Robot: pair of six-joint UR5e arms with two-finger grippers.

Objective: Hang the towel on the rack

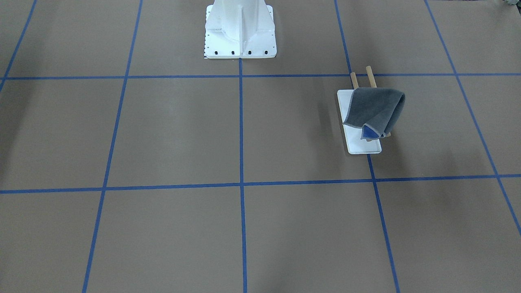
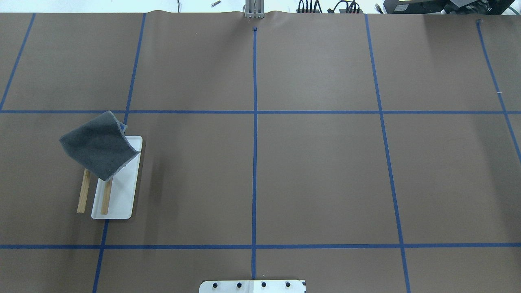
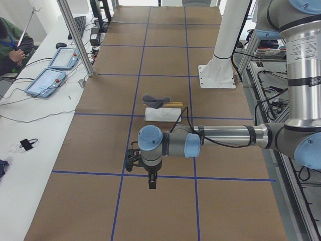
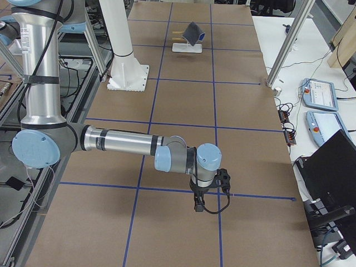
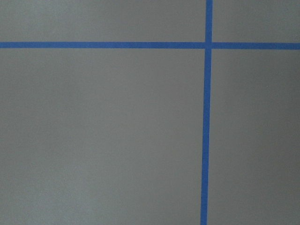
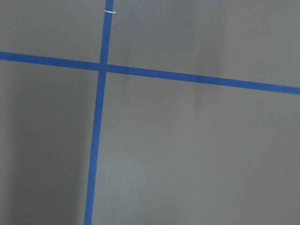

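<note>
One table [image 2: 317, 183] carried everything. Two end effectors hung above it, well apart from the task's things. Whether the left end effector [image 3: 152, 182] or the right end effector [image 4: 197, 207] was clenched or released could not be told. One rack [image 2: 122, 199] stood on the robot's left half, its long axis running toward the robot. One towel [image 2: 97, 144] lay draped over the far part of its two dowels [image 2: 84, 191], whose free ends pointed toward the robot. One blue patch [image 1: 369, 132] showed underneath.

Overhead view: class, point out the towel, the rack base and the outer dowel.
towel [image 2: 97, 146], overhead exterior view, middle of grey cloth.
rack base [image 2: 122, 199], overhead exterior view, bare white plate.
outer dowel [image 2: 84, 193], overhead exterior view, exposed wooden length.
</note>
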